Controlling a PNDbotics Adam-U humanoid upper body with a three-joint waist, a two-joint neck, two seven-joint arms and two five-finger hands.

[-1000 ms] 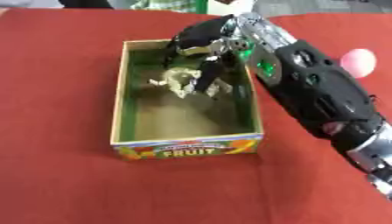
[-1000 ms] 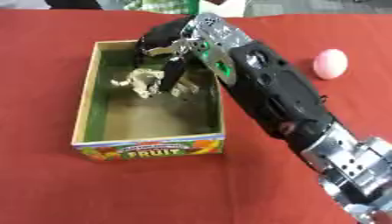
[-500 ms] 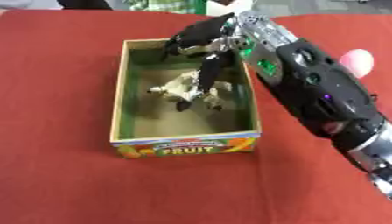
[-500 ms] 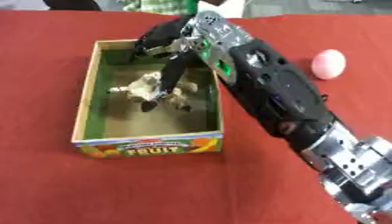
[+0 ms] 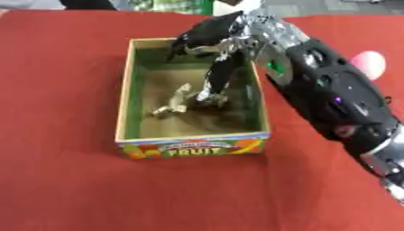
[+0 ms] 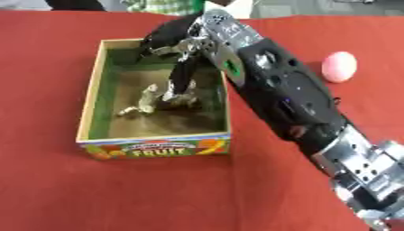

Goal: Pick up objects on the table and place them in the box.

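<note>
My right hand (image 6: 175, 45) hangs over the far end of the box (image 6: 87, 115), fingers (image 6: 180, 76) straight and relaxed, pointing down into it, and it holds nothing. That is the change: a second ago the pale, crumpled-looking object (image 6: 142, 103) was up between my fingers, near the top of the box; half a second ago it was lower; now it lies on the box floor, just below and a little to the left of my fingertips. Whether the longest finger touches it or a dark lump beside it I cannot tell. I judge this object delivered, so what this hand needs next is to lift clear of the walls without dragging anything out. One thing remains on the desk (image 6: 47, 189): a pink ball (image 6: 340, 66), well apart from the box, off to the right of my forearm and behind the hand. I take it as the next pick. Here the two eyes differ. The right eye shows the ball whole, clear of my arm; in the left eye my forearm hides only its lower left edge and most of it shows beside the arm. The left eye gives a slightly fuller look at the box's right inner wall beside my fingers. My left hand shows in neither view.
</note>
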